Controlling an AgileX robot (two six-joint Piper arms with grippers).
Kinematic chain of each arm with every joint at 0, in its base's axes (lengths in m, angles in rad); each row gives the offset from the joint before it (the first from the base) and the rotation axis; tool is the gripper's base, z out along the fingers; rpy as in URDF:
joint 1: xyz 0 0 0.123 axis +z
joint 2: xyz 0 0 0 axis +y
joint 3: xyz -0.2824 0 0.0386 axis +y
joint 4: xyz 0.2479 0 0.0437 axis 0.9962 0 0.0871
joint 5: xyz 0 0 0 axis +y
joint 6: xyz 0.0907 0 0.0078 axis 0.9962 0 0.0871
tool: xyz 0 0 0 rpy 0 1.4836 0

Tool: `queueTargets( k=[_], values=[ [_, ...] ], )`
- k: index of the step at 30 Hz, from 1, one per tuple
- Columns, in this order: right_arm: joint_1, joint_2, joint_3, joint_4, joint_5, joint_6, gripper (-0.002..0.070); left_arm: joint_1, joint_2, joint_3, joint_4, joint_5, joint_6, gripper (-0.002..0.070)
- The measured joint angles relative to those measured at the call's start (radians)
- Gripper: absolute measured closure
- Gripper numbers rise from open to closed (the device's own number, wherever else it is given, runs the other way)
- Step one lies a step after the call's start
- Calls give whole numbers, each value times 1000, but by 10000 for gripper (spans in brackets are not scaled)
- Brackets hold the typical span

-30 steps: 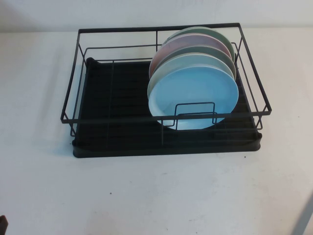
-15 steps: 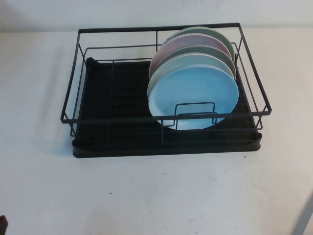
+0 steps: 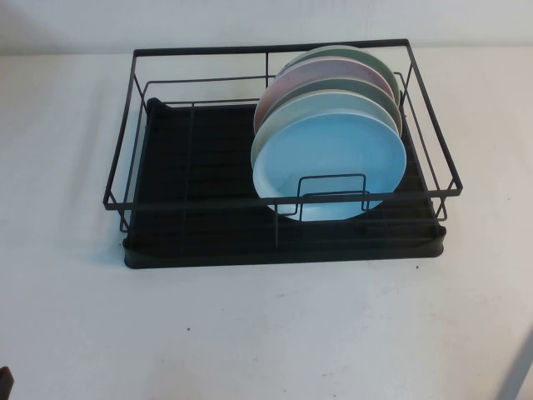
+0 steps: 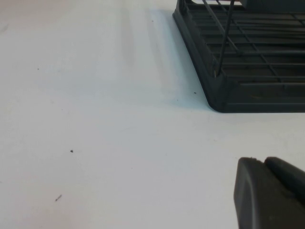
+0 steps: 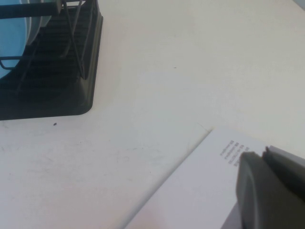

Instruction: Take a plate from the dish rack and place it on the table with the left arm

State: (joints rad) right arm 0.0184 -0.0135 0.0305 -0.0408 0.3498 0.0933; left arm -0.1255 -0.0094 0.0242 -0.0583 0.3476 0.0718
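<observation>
The sky-blue plate stands upright at the front of 5 in the dish rack. Both the left gripper and right gripper sit low near the table; both are closed and empty. Lifting could snag the rack's front wire.

I see the dish rack as thin black wire with a matt painted look, sitting on a ribbed black drip tray that reads as dull moulded plastic. The sky-blue plate has a smooth, glossy glazed face. The bench is plain white and matt, with a few dark specks. By the right gripper, itself matt dark plastic, lies a white sheet that looks like smooth printed paper. The left gripper shows the same dull black plastic.
</observation>
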Motion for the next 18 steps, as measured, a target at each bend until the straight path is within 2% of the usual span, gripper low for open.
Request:
queueTargets(
  k=[8,12,16,18],
  values=[
    [0,0,0,0,0,0,696,0,0,0,-35,-11,-18,678],
    [0,0,0,0,0,0,696,0,0,0,-213,-90,-127,678],
    [0,0,0,0,0,0,696,0,0,0,-448,-212,-244,678],
    [0,0,0,0,0,0,696,0,0,0,-499,-248,-262,678]
  ],
)
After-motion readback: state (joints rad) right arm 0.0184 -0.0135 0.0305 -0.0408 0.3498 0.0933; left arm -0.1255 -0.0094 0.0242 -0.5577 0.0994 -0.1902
